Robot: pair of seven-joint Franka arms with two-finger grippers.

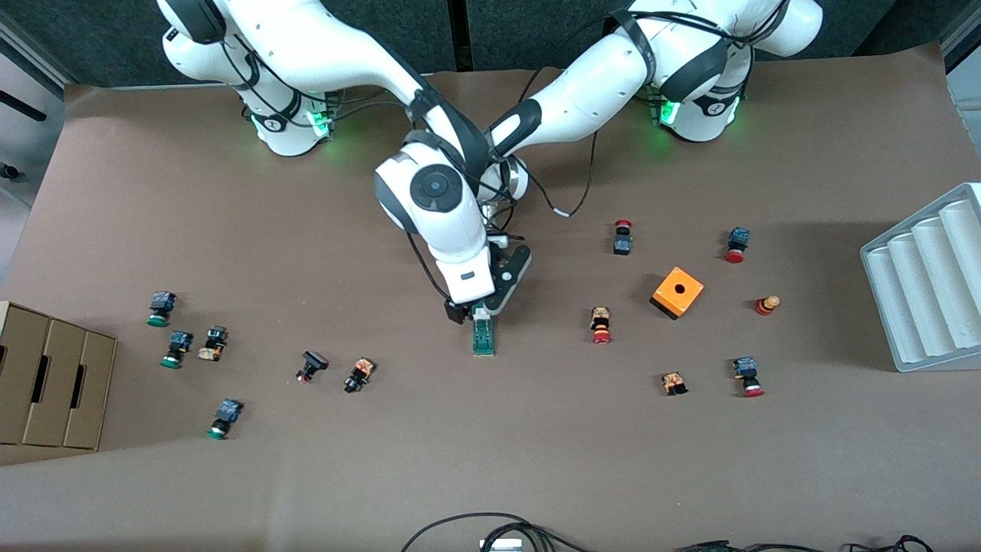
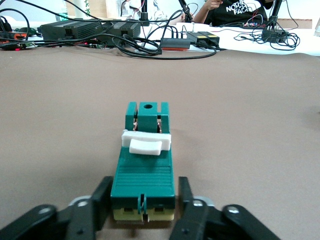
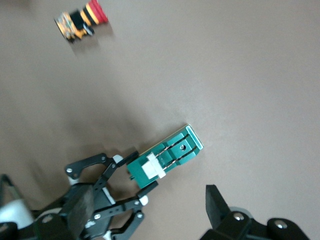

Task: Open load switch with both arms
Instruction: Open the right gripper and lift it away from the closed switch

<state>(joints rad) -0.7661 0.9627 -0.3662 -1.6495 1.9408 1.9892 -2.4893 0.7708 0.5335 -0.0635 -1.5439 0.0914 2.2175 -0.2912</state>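
Note:
The load switch (image 1: 483, 336) is a narrow dark-green block lying mid-table, with its white sliding piece (image 2: 146, 142) across its top. My left gripper (image 1: 485, 309) is low at the switch's end nearest the robots. In the left wrist view its fingers (image 2: 102, 200) flank that end of the load switch (image 2: 144, 170) with thin gaps, so the left gripper (image 2: 145, 205) is open. My right gripper (image 1: 464, 310) hovers beside it, open wide. In the right wrist view the right gripper (image 3: 150, 210) has one finger (image 3: 220, 205) clear of the load switch (image 3: 172, 152) and holds nothing.
An orange cube with a hole (image 1: 677, 292) and several red-capped buttons (image 1: 602, 324) lie toward the left arm's end. Green-capped buttons (image 1: 161, 308) and a cardboard box (image 1: 46, 383) are toward the right arm's end. A white ridged tray (image 1: 927, 284) sits at the table's edge.

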